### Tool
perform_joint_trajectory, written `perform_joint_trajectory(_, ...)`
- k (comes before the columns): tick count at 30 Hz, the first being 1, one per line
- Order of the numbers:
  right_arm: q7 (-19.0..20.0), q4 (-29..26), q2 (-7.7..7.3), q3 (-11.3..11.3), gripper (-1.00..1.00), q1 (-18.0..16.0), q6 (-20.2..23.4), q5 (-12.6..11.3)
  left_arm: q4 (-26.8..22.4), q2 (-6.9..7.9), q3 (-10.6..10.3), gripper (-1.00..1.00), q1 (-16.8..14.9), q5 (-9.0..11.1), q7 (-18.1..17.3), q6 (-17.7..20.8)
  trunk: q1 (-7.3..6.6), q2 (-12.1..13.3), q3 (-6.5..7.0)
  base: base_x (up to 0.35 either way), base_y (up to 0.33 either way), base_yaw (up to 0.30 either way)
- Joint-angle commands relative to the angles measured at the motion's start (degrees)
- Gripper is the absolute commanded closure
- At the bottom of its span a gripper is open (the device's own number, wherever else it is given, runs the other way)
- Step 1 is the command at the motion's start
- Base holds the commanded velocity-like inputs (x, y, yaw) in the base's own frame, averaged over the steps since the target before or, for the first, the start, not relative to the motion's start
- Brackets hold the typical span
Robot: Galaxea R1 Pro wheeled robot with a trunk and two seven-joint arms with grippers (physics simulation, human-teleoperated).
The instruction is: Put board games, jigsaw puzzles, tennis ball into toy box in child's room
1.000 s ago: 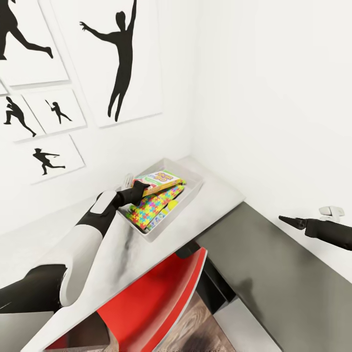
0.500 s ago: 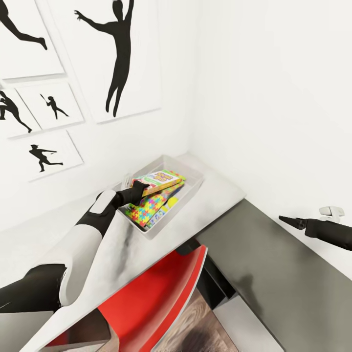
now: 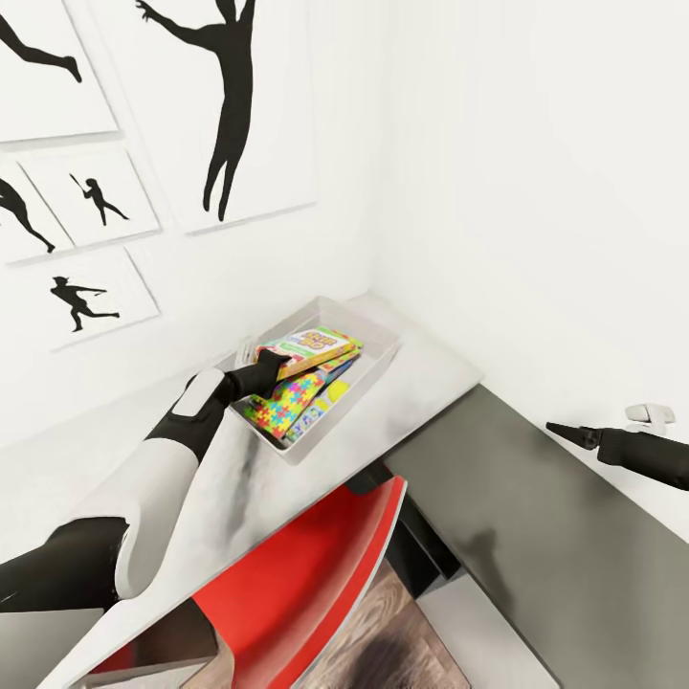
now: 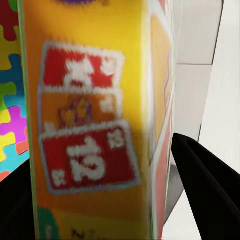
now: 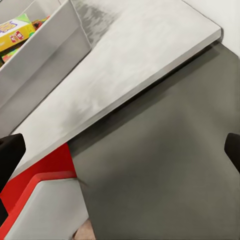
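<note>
The left gripper (image 3: 271,365) is clamped on a board game (image 3: 312,348), its 2 fingers (image 4: 205,187) on either side of the box, holding it over the toy box (image 3: 383,364). The toy box sits near the tabletop's (image 3: 421,383) far corner by the wall, with a jigsaw puzzle (image 3: 279,402) inside. The right gripper (image 3: 565,433) hangs off the tabletop's right edge over the grey surface (image 3: 536,536), fingers apart. A red chair (image 3: 297,584) is tucked under the near edge.

My left arm stretches toward one o'clock, white forearm and black wrist in line, and my left gripper (image 3: 271,363) has its two black fingers (image 4: 210,190) clamped on either side of the orange-and-yellow cardboard board game box (image 3: 308,349). My right gripper (image 3: 563,431) hangs at three o'clock, fingers spread wide, holding nothing.
</note>
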Motion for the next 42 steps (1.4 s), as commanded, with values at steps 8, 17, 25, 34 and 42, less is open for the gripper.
perform_joint_trajectory(8,0.5,0.0,-0.06,-0.1,-1.0,-0.1,0.4,0.4,1.2,-0.02,0.2,1.0,0.0,-0.9,0.7,0.5,0.04,-0.1,-0.24,0.0,0.0,0.0)
perform_joint_trajectory(17,0.5,0.0,0.01,-0.1,-1.0,-0.1,0.4,0.4,0.8,-0.31,0.1,-1.0,0.0,-0.8,1.6,0.6,0.04,-0.1,-0.27,0.0,0.0,0.0)
perform_joint_trajectory(25,0.5,0.0,0.04,-0.1,-1.0,-0.1,0.4,0.4,0.3,-0.35,0.1,-1.0,0.0,-0.6,1.6,1.1,0.04,-0.1,-0.27,0.0,0.0,0.0)
perform_joint_trajectory(34,0.5,0.0,0.05,0.0,-1.0,-0.1,0.4,0.4,0.1,-0.32,0.4,-1.0,0.2,0.0,2.0,1.5,0.04,-0.1,-0.27,0.0,0.0,0.0)
perform_joint_trajectory(42,0.5,0.0,0.05,0.0,-1.0,-0.1,0.4,0.4,-2.6,-0.43,0.8,-1.0,0.4,3.2,10.9,2.4,0.04,-0.1,-0.27,0.0,0.0,0.0)
